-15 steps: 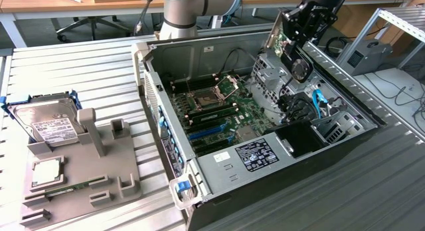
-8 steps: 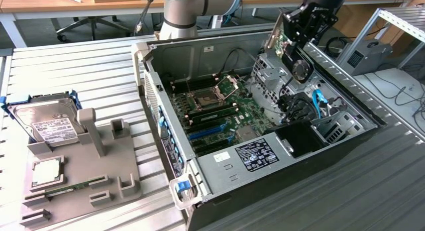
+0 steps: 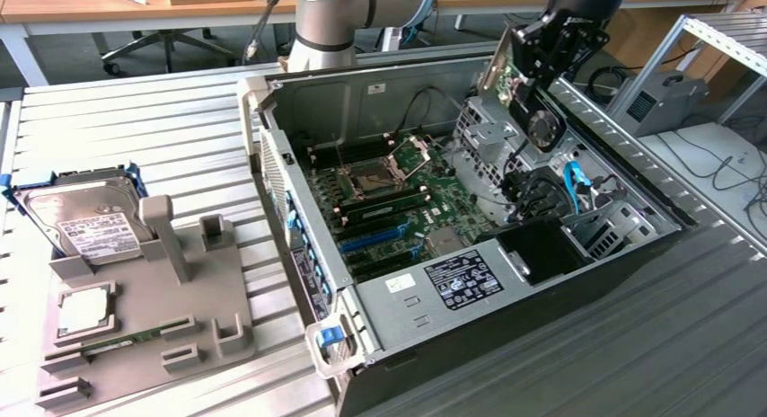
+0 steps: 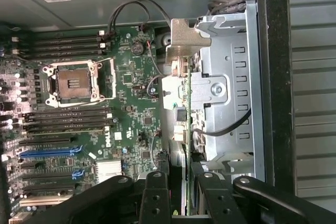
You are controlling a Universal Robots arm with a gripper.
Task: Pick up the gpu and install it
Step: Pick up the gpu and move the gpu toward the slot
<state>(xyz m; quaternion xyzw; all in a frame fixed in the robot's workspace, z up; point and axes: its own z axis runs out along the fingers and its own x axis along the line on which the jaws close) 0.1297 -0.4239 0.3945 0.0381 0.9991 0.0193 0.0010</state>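
The gpu (image 3: pixel 542 122), a thin green card with a black round fan, hangs tilted in the air over the open computer case (image 3: pixel 276 156), above the drive cage on the exterior view's right. My gripper (image 3: pixel 536 71) is shut on its upper part. In the wrist view the gpu (image 4: pixel 186 124) appears edge-on as a thin green line running from my gripper (image 4: pixel 184 200) to its silver end bracket (image 4: pixel 185 35), with one black finger (image 4: pixel 156 198) on each side. The green motherboard (image 4: pixel 131 103) with its blue slots (image 4: pixel 50 152) lies beside and below the card.
A grey fixture (image 3: pixel 198 291) on the exterior view's left carries a silver hard drive (image 3: pixel 78 221), a processor (image 3: pixel 84 309) and a memory stick (image 3: pixel 114 343). Inside the case are the metal drive cage (image 4: pixel 226 98), loose black cables (image 4: pixel 226 129) and a labelled power supply (image 3: pixel 462 280).
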